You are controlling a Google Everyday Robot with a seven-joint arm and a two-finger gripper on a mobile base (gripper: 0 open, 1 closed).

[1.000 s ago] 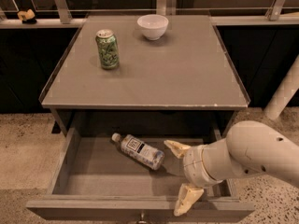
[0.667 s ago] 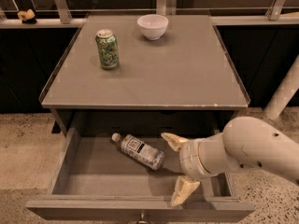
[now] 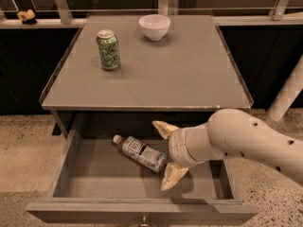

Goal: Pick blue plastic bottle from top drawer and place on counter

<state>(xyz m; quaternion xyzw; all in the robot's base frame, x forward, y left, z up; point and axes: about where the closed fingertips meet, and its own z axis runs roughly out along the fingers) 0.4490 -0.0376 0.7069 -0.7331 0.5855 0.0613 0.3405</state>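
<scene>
The blue plastic bottle (image 3: 139, 152) lies on its side in the open top drawer (image 3: 85, 193), white cap pointing back left. My gripper (image 3: 165, 155) is inside the drawer just right of the bottle's base, open, with one pale fingertip (image 3: 163, 128) behind and one (image 3: 173, 177) in front of the bottle's end. It does not hold the bottle. The counter (image 3: 180, 79) tops the cabinet above the drawer.
A green drink can (image 3: 108, 49) stands on the counter's back left. A white bowl (image 3: 154, 26) sits at the counter's back middle. My white arm (image 3: 246, 143) crosses over the drawer's right side. A white post (image 3: 289, 96) stands at the right.
My gripper has moved left inside the drawer, closer to the bottle's base, so its open fingers now flank that end. The bottle, can and bowl have not moved.
</scene>
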